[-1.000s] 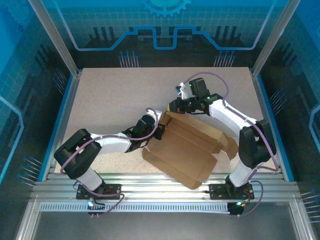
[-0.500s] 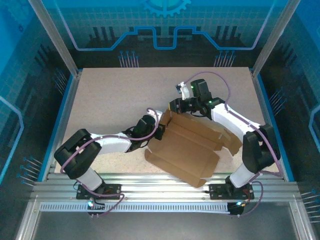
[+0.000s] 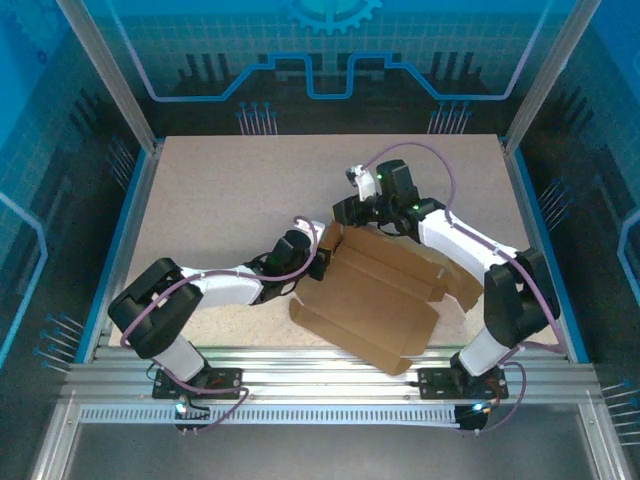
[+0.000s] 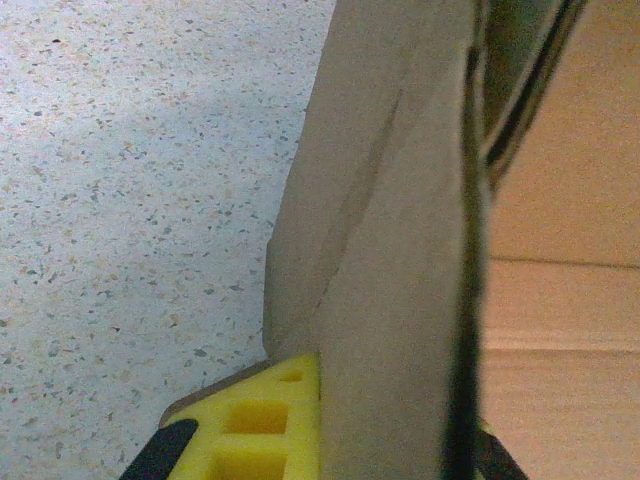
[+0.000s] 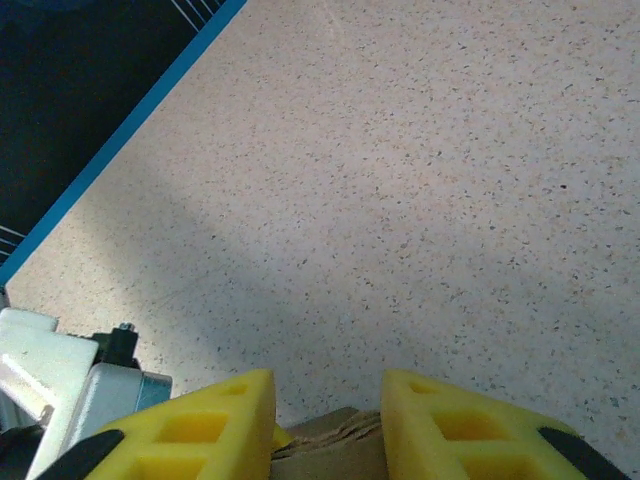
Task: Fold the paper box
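The left gripper (image 4: 380,435) pinches an upright cardboard flap: in the left wrist view the panel stands edge-on between one yellow pad and the dark finger opposite, and both press against it. In the overhead view this gripper sits just left of centre, at the left-hand corner of the paper box (image 3: 375,300). The right gripper (image 5: 328,405) is just above and to the right of it, at the box's upper-left corner. Its two yellow fingers flank a ragged cardboard edge at the bottom of the right wrist view, but they are merely straddling it, not squeezing it.

From both grippers the box spreads away toward the lower right of the overhead frame. Its long creases run on that same diagonal, and its main panels lie flat on the speckled table (image 3: 220,190). The flap end, where the grippers meet, is raised, and so are the long side walls.

Both arms are working the same short end, close together but coming from opposite sides. The next fold therefore probably depends on turning that standing flap inward along the diagonal, toward the flat panels, with most of the box yet to be formed.
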Controlling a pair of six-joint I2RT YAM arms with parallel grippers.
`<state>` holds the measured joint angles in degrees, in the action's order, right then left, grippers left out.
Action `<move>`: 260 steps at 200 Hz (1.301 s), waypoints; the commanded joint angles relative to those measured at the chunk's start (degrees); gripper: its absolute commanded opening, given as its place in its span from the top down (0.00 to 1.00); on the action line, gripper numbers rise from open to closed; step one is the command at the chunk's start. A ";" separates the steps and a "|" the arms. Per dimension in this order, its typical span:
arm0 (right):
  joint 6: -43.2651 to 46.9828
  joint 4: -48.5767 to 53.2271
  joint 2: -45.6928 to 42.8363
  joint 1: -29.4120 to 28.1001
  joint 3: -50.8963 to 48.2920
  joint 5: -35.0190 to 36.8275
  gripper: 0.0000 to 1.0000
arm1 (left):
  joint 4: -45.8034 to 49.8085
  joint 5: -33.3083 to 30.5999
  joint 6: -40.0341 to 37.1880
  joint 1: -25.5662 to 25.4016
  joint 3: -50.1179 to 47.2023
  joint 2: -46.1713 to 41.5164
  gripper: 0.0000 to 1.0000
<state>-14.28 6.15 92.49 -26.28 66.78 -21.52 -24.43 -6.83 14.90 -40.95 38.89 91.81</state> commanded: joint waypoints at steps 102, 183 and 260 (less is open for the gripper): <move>2.76 -2.54 4.92 -1.22 -0.87 3.28 0.46 | 12.11 2.17 0.06 -1.22 -1.65 0.36 0.92; 4.09 -1.42 6.06 -1.93 -1.56 5.55 0.48 | 12.54 2.95 1.38 -1.32 -1.54 -4.75 0.79; 4.93 -0.65 5.60 -1.93 -2.27 5.61 0.50 | 24.74 4.72 -1.34 0.20 -0.43 -21.30 0.57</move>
<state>-11.22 2.87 96.77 -27.70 66.35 -16.91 -6.48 -4.03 14.87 -41.69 38.09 76.05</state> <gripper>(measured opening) 0.501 0.406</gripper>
